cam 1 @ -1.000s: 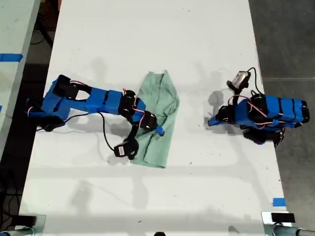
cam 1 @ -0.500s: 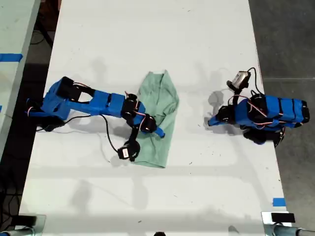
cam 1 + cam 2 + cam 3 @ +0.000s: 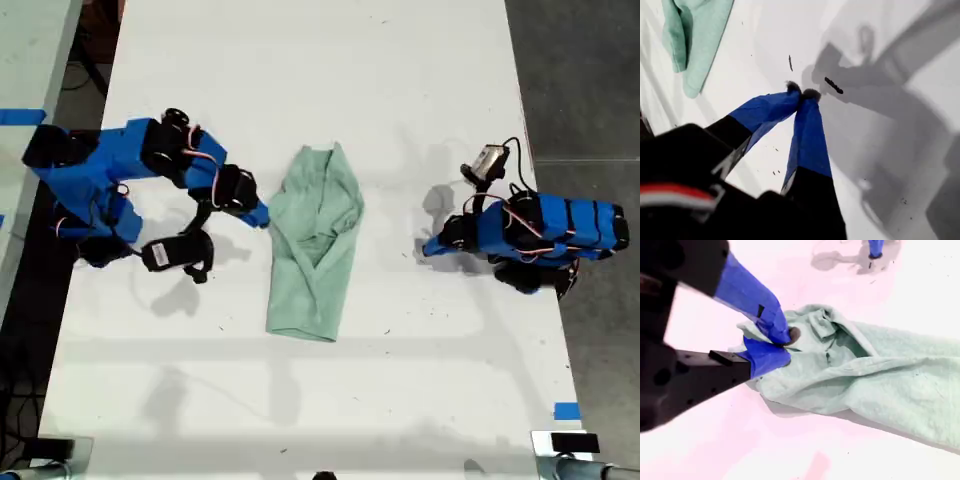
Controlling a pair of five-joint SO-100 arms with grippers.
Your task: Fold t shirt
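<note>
The t shirt (image 3: pixel 315 250) is pale mint green and lies wrinkled in a long narrow strip at the middle of the white table (image 3: pixel 300 80). My second gripper (image 3: pixel 260 215) hovers at the shirt's edge on the exterior view's left, shut; its wrist view shows the fingertips (image 3: pixel 785 342) meeting in front of the t shirt (image 3: pixel 865 365). My first gripper (image 3: pixel 428 247) is shut with nothing in it, apart from the shirt on the exterior view's right. Its closed tips (image 3: pixel 802 94) hang over bare table, with the t shirt (image 3: pixel 695 35) far off.
Both arm bases stand at the table's side edges in the exterior view. A second table with blue tape (image 3: pixel 22 116) adjoins on that view's left, and dark floor (image 3: pixel 580 80) lies on its right. A blue tape mark (image 3: pixel 565 410) sits near the table's lower right corner.
My second arm has pulled back off the shirt toward the exterior view's left and lifted, leaving the shirt uncovered and lying as before. My first arm has not moved.
</note>
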